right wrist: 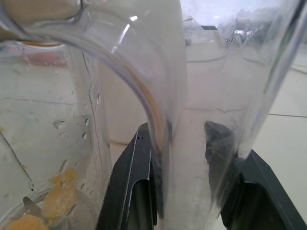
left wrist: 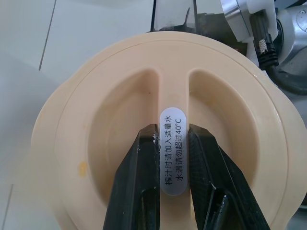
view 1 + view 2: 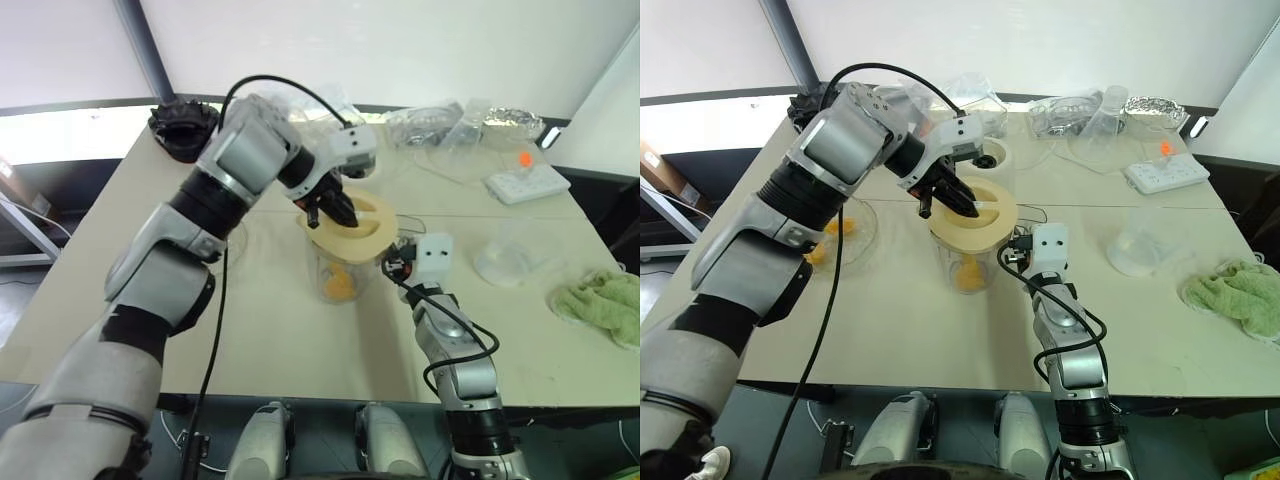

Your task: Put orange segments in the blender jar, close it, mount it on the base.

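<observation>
Two steps nearly done: segments (image 3: pixel 965 275) inside jar (image 3: pixel 962 262) mid-table, lid (image 2: pixel 165 139) seated on top. Left gripper (image 2: pixel 173 143) clamped on lid's ridge, right gripper (image 1: pixel 187 139) around jar's handle (image 1: pixel 192 96). Mounting on base (image 3: pixel 985 153) left.

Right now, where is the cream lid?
The cream lid sits on the blender jar at mid-table, its ridge pinched by the left gripper; the right gripper holds the jar's handle.

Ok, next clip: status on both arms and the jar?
Left gripper shut on the lid grip, lid sitting on the blender jar. Right gripper clamped on the jar handle. Orange segments inside. Nothing in the way.
</observation>
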You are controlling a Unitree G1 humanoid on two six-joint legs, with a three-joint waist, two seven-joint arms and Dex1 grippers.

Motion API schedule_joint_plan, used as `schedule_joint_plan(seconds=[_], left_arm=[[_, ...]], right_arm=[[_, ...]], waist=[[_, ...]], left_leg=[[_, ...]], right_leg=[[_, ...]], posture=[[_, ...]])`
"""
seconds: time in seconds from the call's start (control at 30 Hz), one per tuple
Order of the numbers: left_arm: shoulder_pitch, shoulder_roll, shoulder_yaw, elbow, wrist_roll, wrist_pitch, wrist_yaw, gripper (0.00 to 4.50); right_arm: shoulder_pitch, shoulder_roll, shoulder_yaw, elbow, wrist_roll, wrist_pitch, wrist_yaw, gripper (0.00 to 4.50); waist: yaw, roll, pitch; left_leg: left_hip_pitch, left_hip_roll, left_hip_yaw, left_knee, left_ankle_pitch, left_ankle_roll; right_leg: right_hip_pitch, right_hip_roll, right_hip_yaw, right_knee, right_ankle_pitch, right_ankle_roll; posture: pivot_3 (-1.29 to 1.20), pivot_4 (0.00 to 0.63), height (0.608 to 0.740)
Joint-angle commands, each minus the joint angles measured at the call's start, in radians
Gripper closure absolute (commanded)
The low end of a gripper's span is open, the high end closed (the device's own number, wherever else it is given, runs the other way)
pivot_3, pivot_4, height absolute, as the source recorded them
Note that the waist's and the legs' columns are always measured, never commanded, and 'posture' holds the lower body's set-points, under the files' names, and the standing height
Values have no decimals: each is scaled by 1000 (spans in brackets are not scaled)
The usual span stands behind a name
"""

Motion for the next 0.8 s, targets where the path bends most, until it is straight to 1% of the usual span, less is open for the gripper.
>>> schedule_joint_plan(seconds=[0.03, 0.17, 0.47, 0.53, 0.57, 0.63, 0.67, 0.73, 0.8], left_arm=[[64, 37, -51, 22, 68, 116, 106, 4243], [73, 45, -49, -20, 56, 146, 111, 4243], [106, 54, 14, -98, 33, 85, 148, 4243], [119, 55, 38, -120, 24, 68, 168, 3196], [129, 58, 50, -135, 22, 47, 184, 2812], [146, 47, 111, -163, -16, 40, 204, 1777], [150, 46, 137, -178, -37, 40, 205, 1340], [158, 40, 222, -195, -92, -41, 219, 1340], [128, 37, 311, -167, -150, -50, 232, 1340]], right_arm=[[23, -4, 3, -8, -20, -21, 3, 3552], [22, -5, 4, -7, -23, -21, 8, 3552], [16, -7, 0, 0, -23, -21, 19, 3552], [16, -9, 0, 1, -24, -21, 23, 3552], [14, -9, 0, 2, -24, -20, 25, 3552], [11, -10, 1, 4, -24, -20, 27, 3552], [13, -10, 2, 4, -24, -20, 28, 3552], [16, -11, 4, 1, -23, -20, 30, 3552], [22, -11, 7, -3, -23, -19, 31, 3552]], waist=[[-1, 0, 0], [-4, 0, 0], [-5, 0, 0], [-6, 0, 0], [-10, 1, 0], [-14, 1, 0], [-16, 1, 0], [-19, 1, 1], [-19, 1, 4]], left_leg=[[0, 0, 0, 0, 0, 0], [0, 0, 0, 0, 0, 0], [-1, 0, 0, -1, 0, 0], [-1, 0, 0, -1, 0, 0], [-1, 0, 0, -1, 0, 0], [-3, 0, 0, -1, 0, 0], [-2, 0, 0, -1, 0, 0], [-3, 0, 0, -1, 0, 0], [-4, 0, 0, -2, 0, 0]], right_leg=[[0, 0, 0, 0, 0, 0], [0, 0, 0, 0, 0, 0], [-2, -1, 0, 0, 0, -1], [-2, -1, 0, 0, 0, -1], [-2, -1, 0, 0, 0, -1], [-4, -2, -1, 0, 0, -1], [-4, -2, -1, 0, 0, -1], [-5, -2, 0, 0, 2, -4], [-7, -1, 0, 0, 2, -5]], posture=[[0, 150, 740], [0, 150, 740], [0, 150, 740], [0, 150, 740], [0, 150, 740], [0, 150, 740], [0, 150, 740], [0, 150, 740], [0, 150, 740]])
